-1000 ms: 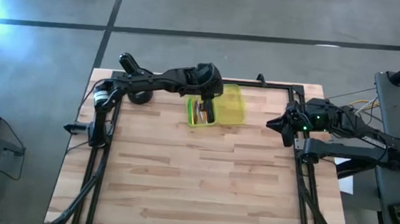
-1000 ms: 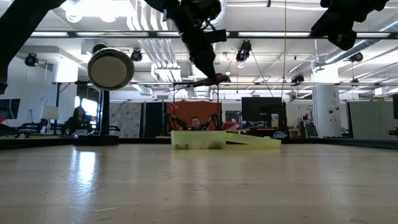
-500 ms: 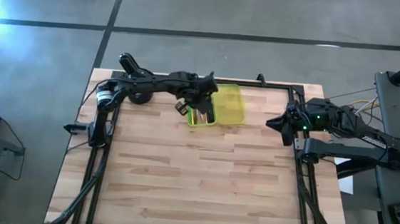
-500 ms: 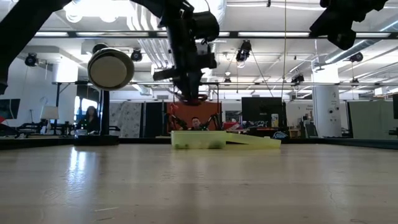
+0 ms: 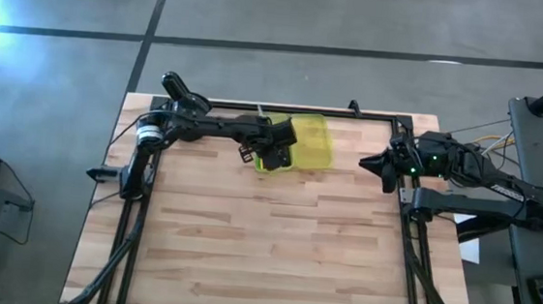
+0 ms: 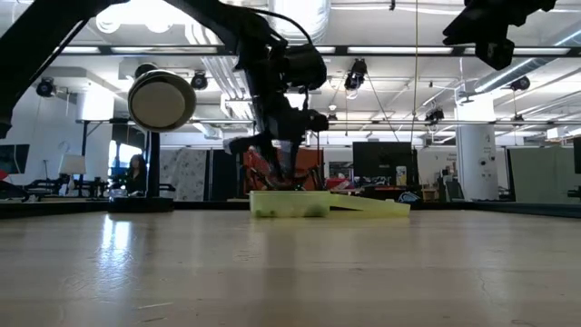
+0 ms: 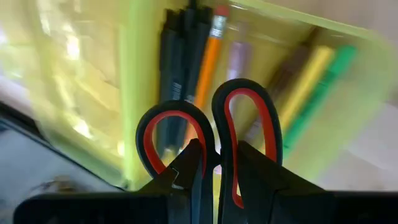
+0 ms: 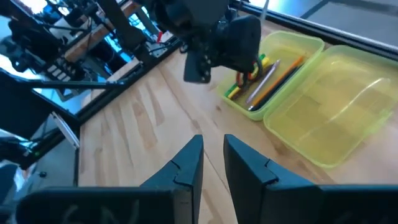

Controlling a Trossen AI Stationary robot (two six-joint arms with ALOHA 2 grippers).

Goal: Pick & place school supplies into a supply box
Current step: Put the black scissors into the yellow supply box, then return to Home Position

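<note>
Above the upper middle of the high view, your left claw point(image 5: 273, 155) hung over the near compartment of the supply box point(image 5: 313, 144), clamped on the scissors point(image 7: 211, 140). Its two dark fingers point(image 7: 191, 163) pinched the crossing between the red-lined handle loops, as the left wrist view showed. The box lay open on the table point(image 5: 274, 240), its two translucent yellow halves side by side near the top edge of the frame. Pens and pencils point(image 7: 205, 56) already lay lengthwise in the compartment under the claw: black ones, an orange pencil, a pale purple one, a yellow and a green. The other half of the box looked empty in the right wrist view.

Judged from these frames, you were lowering the scissors into the filled compartment. To do this well, you needed to keep the blades parallel to the pens so that they settled along the compartment, not across it. You also needed to descend until the scissors were close above the pens before letting go, since a release from height could bounce them over the low wall.

Right of the middle in the high view, your right claw point(image 5: 366, 163) waited above the table, its fingers point(image 8: 186, 163) slightly parted and holding nothing.
</note>
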